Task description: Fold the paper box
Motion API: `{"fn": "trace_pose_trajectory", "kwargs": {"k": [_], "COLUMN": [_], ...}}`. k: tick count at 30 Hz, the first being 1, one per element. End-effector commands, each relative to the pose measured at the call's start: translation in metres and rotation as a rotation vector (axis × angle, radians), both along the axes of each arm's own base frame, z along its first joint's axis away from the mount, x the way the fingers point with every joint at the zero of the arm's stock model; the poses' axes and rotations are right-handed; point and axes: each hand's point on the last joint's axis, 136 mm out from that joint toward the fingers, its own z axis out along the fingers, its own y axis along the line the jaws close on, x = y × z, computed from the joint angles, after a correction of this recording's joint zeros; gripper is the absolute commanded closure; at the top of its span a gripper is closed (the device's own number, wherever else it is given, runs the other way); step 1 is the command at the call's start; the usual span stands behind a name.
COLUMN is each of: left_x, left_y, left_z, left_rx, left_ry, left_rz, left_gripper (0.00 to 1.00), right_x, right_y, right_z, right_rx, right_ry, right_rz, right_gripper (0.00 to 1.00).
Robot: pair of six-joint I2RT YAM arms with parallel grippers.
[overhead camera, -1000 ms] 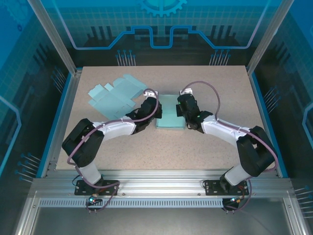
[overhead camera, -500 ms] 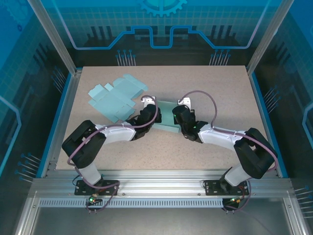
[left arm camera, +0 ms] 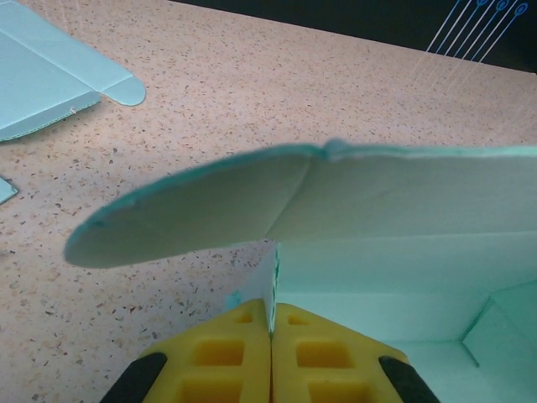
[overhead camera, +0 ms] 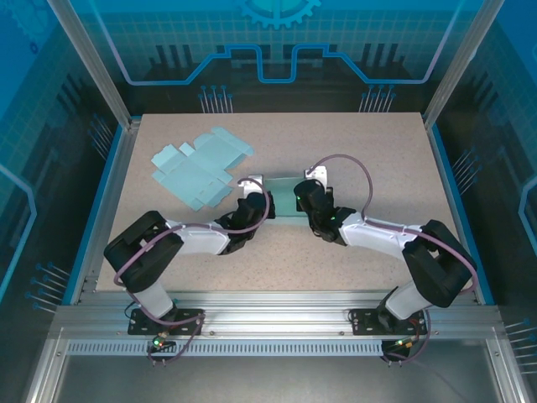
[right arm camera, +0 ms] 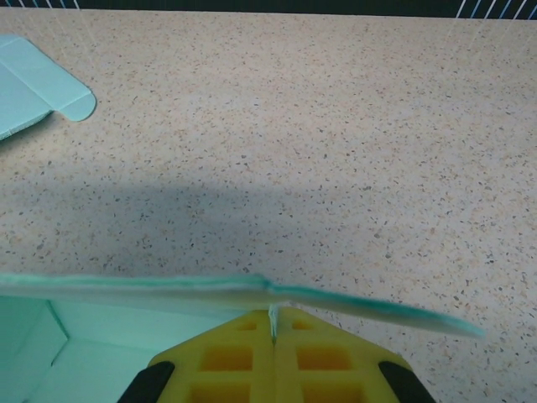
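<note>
The left gripper (left arm camera: 271, 317) has its two yellow fingers (left arm camera: 222, 357) clenched together on a thin upright wall of the pale teal paper box (overhead camera: 281, 196), the card edge pinched in the seam between the pads. Just above and ahead of those fingertips a rounded flap (left arm camera: 277, 201) of the box arches over, its curved end reaching out to the left of the fingers and its crease running down toward the pinch point. The box's open inside (left arm camera: 394, 311) lies to the right of the left fingers. The right gripper (right arm camera: 274, 319) is likewise clamped on a wall of the same box, yellow pads pressed tight with a sliver of card between them. A flap (right arm camera: 235, 290) seen edge-on stretches across just beyond its fingertips, and the hollow of the box sits to the left of them. From above, the box stands on the speckled table (overhead camera: 377, 151) directly between the two grippers, each one gripping an opposite side. Well beyond the left fingers and off to their left, a second box blank (overhead camera: 200, 166) lies flat and unfolded on the table, apart from both grippers.
</note>
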Motion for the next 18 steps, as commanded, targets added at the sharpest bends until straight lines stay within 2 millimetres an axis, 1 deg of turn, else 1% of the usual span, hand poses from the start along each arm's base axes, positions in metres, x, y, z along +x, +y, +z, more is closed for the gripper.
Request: {"fn": "trace_pose_trajectory", "kwargs": {"k": [1, 6, 9, 13, 14, 16, 18], "left_x": [-0.022, -0.022, -0.022, -0.026, -0.027, -0.03, -0.034], "left_y": [-0.049, -0.054, -0.054, -0.051, -0.049, -0.046, -0.042], "left_z": [-0.004, -0.006, -0.005, -0.004, -0.004, -0.006, -0.011], "left_rx": [-0.041, -0.022, -0.024, -0.024, -0.022, -0.017, -0.013], "left_ry": [-0.021, -0.035, -0.04, -0.046, -0.047, -0.042, -0.031], "left_rz": [-0.185, -0.191, -0.188, -0.193, -0.193, -0.194, -0.197], "left_gripper": [0.92, 0.92, 0.92, 0.91, 0.9, 0.9, 0.9], "right_x": [0.001, 0.002, 0.002, -0.011, -0.016, -0.023, -0.033], "right_y": [0.05, 0.052, 0.052, 0.041, 0.037, 0.033, 0.029], "right_z": [0.017, 0.004, 0.003, -0.012, -0.019, -0.024, -0.034], "right_rx": [0.152, 0.146, 0.158, 0.16, 0.152, 0.164, 0.16], "right_ry": [-0.024, -0.001, 0.004, 0.02, 0.034, 0.03, 0.046], "right_rz": [0.114, 0.111, 0.107, 0.104, 0.107, 0.118, 0.133], "right_gripper": [0.95, 0.95, 0.95, 0.95, 0.95, 0.95, 0.94]}}
